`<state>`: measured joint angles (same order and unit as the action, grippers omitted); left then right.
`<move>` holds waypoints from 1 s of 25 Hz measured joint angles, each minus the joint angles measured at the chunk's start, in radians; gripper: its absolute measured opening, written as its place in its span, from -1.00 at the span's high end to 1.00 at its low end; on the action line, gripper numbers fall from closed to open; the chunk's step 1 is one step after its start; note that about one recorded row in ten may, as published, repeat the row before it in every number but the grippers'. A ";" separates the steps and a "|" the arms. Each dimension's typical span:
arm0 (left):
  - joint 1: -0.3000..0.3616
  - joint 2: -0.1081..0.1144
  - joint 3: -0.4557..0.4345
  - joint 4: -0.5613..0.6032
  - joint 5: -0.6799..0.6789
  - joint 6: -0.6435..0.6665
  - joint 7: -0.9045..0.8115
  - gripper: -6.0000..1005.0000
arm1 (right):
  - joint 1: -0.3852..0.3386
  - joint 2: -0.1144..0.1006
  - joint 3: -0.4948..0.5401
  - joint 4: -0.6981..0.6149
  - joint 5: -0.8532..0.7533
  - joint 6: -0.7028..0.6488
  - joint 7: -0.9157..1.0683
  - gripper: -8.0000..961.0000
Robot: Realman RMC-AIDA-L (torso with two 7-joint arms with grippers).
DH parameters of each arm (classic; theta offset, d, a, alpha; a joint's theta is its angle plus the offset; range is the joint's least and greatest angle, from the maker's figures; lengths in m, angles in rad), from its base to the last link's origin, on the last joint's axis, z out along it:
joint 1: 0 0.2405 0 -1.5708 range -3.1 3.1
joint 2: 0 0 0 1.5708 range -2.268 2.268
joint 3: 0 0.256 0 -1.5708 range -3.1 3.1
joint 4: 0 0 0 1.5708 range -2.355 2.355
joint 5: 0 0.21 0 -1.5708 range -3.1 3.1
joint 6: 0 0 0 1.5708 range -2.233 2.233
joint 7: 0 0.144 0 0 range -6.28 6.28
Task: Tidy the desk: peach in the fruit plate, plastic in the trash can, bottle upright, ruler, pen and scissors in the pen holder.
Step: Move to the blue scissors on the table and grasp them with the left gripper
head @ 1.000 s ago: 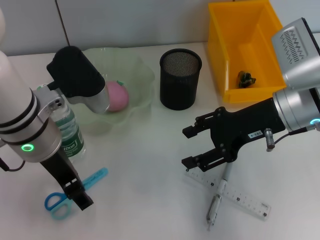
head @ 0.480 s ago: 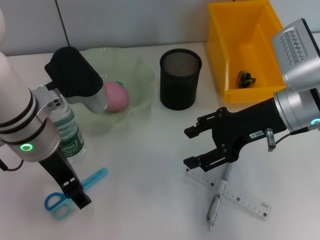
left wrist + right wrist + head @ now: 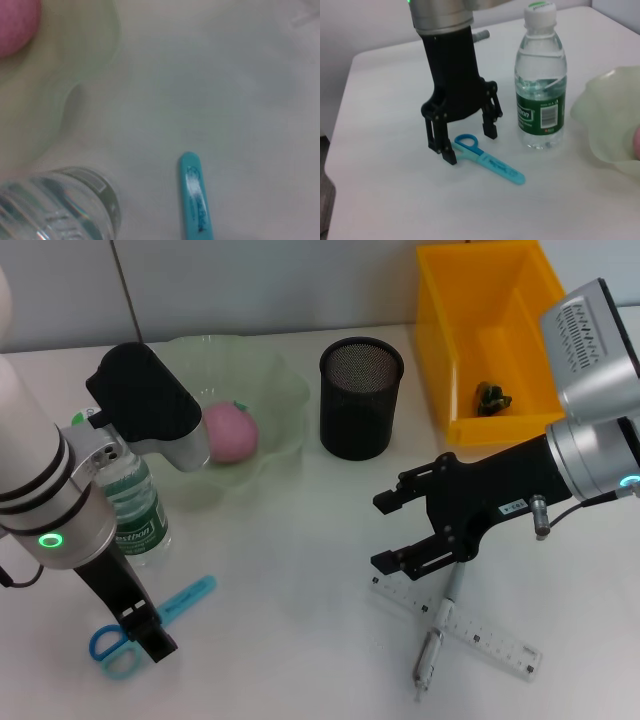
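Observation:
Blue scissors lie flat at the front left. My left gripper stands open right over them, its fingers on either side of the handle loop. The bottle stands upright beside the arm. A pink peach rests in the pale green fruit plate. At the front right, a silver pen lies across a clear ruler. My right gripper hovers open well above their far end. The black mesh pen holder looks empty.
A yellow bin at the back right holds a small dark crumpled scrap. The left wrist view shows the scissors' blade tip, the bottle and the plate's edge close together.
My left arm has shifted slightly left and its gripper has sunk a little closer to the scissors. The right gripper has drifted a touch to the right.

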<state>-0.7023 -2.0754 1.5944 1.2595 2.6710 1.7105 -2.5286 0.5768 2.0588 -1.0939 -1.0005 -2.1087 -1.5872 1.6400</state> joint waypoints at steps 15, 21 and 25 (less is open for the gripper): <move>0.001 0.000 -0.001 -0.022 0.002 -0.022 0.004 -0.62 | -0.005 0.004 -0.006 0.002 -0.005 0.001 -0.023 -0.58; 0.002 -0.003 0.006 -0.034 0.003 -0.042 0.001 -0.62 | -0.006 0.004 -0.007 0.002 -0.002 -0.002 -0.024 -0.58; 0.000 -0.003 0.007 -0.046 0.003 -0.049 0.001 -0.62 | -0.006 0.004 -0.005 0.002 -0.004 -0.004 -0.024 -0.58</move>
<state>-0.7027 -2.0785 1.6010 1.2134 2.6737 1.6616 -2.5277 0.5708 2.0632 -1.0989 -0.9986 -2.1122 -1.5913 1.6159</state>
